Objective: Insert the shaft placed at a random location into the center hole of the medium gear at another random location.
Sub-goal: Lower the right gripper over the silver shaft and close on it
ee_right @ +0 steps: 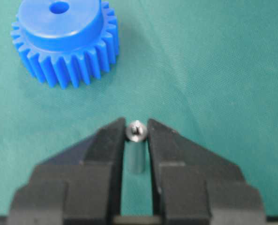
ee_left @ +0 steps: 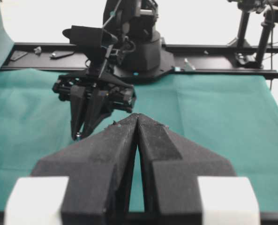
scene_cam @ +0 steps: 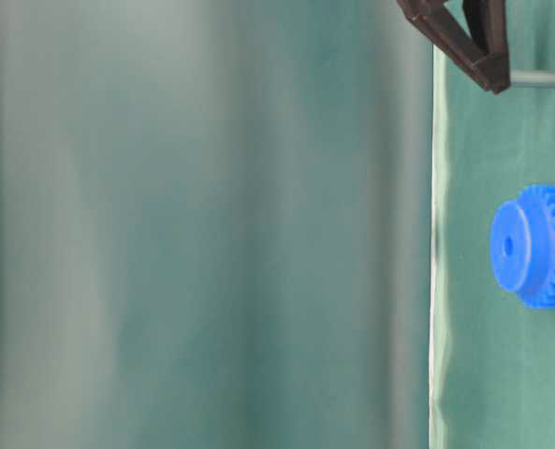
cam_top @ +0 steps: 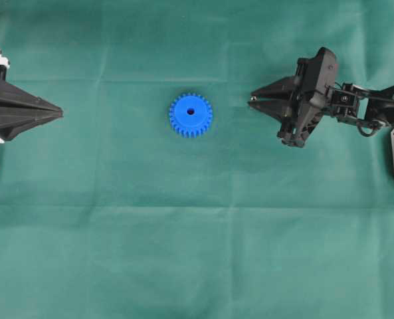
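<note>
Pincer tips of the right arm (ee_right: 136, 129) sit either side of the shaft (ee_right: 136, 131), and in the wrist view we see the two black fingers (ee_right: 108, 145) closed against its silvery-grey sides, so we read it as clamped on the pin. The shaft stands upright between them, its top end level with the fingertips; in the table-level view its other end pokes out past the tips toward the green cloth of the worktop (cam_top: 197, 252). Out from there, apart from the right pincer, the medium gear (cam_top: 191, 114) lies flat on the cloth near the middle of the worktop, its raised hub and center hole (cam_top: 191, 111) facing up and open. Farther off, at the left edge of the overhead view, the left pincer (cam_top: 58, 112) rests with its fingers pressed together, holding nothing, pointing toward the gear.
</note>
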